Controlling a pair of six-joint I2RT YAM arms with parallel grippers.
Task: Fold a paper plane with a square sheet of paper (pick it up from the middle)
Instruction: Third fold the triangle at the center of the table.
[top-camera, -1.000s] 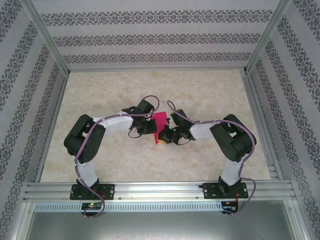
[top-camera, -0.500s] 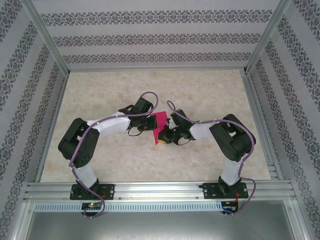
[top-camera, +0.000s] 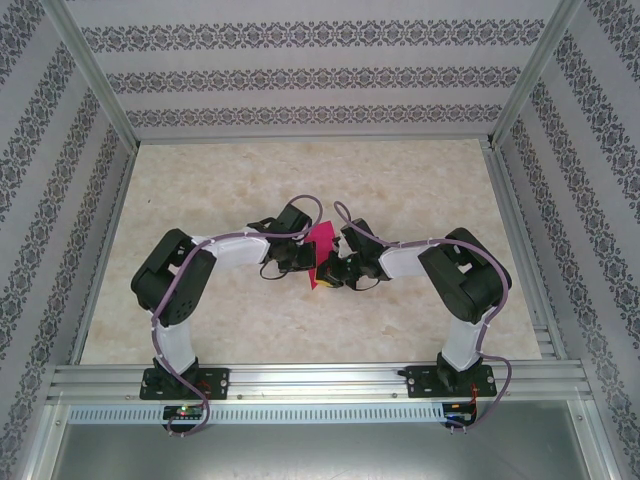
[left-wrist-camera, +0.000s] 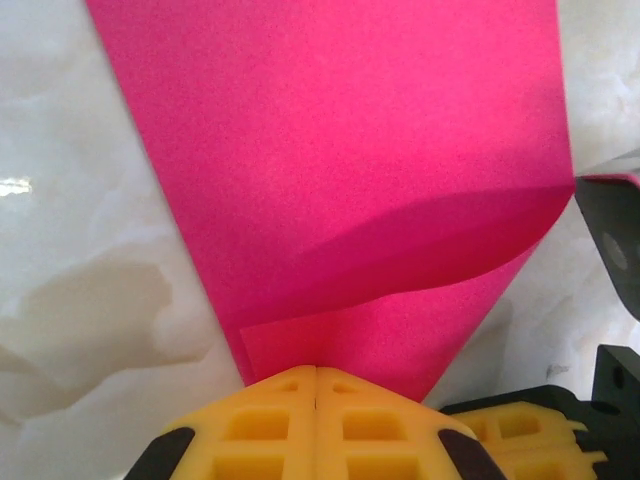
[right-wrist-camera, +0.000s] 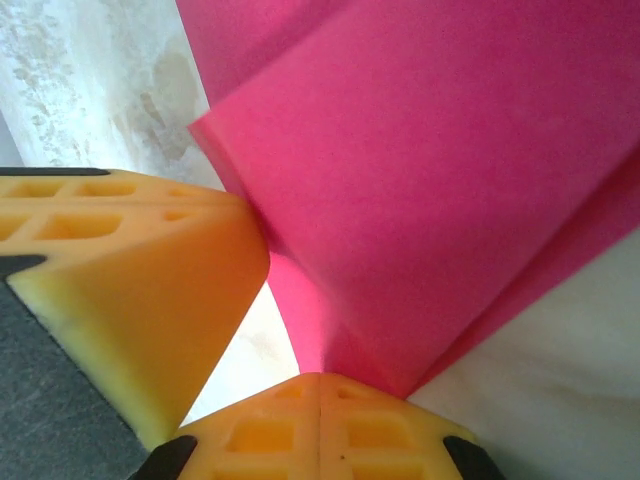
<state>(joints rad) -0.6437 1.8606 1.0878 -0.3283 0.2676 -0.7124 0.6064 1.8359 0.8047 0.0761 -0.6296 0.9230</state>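
The square sheet of paper (top-camera: 322, 242) is bright magenta-pink and lies on the table between the two arms, bent over on itself. My left gripper (left-wrist-camera: 316, 372) is shut on the paper's (left-wrist-camera: 340, 150) near corner, where a curled flap overlaps the flat layer. My right gripper (right-wrist-camera: 320, 378) is shut on another corner of the paper (right-wrist-camera: 450, 200), which fans out above it in two layers. From above, the left gripper (top-camera: 304, 263) and right gripper (top-camera: 334, 273) almost touch over the sheet. The left gripper's yellow fingers (right-wrist-camera: 130, 290) sit close beside the right one.
The marble-patterned tabletop (top-camera: 220, 190) lies beneath the grippers. Patterned walls and an aluminium frame (top-camera: 90, 90) enclose it on three sides. The right gripper's yellow finger (left-wrist-camera: 525, 440) and black body (left-wrist-camera: 610, 240) crowd the left wrist view's right edge.
The left arm swung its elbow out to the left, then came back right, bringing its gripper nearer the right one. The sheet now lies narrower and more folded. The right arm barely moved.
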